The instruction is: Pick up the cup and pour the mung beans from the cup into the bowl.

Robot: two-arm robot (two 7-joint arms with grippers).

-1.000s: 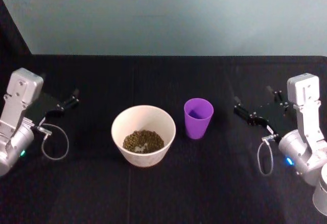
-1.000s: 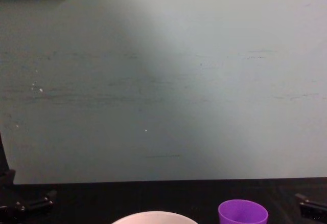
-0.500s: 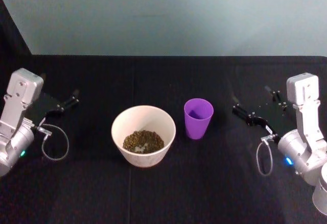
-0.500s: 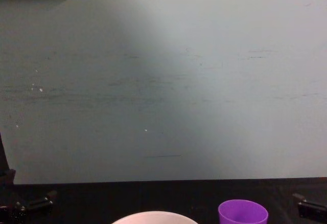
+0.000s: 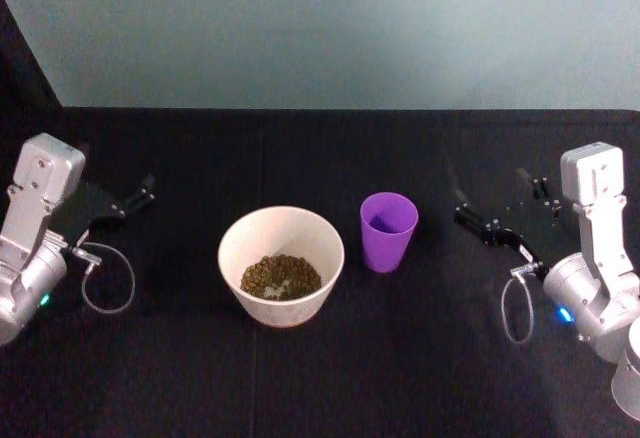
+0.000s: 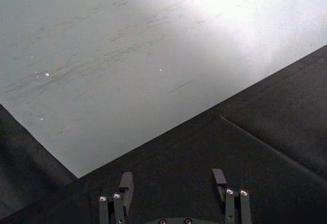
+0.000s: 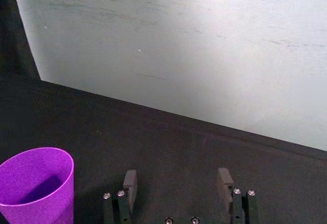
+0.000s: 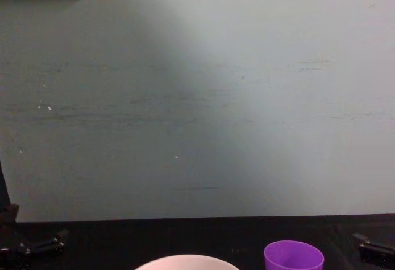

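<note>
Cup (image 5: 388, 230) stands upright on the table (image 5: 400, 358), just right of the bowl (image 5: 281, 265), not touching it. Beans (image 5: 280, 276) lie in the bowl. Right gripper (image 5: 492, 213), jaws apart, sits well right of the cup; left gripper (image 5: 135, 194), jaws apart, well left of the bowl.

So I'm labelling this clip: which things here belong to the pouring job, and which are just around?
Part of the job:
- cup, purple, upright, right of the bowl
- bowl, mung beans already inside
- right claw, open, nearest the cup

Just around:
- left claw, open, off to the left
- black table
- wall
</note>
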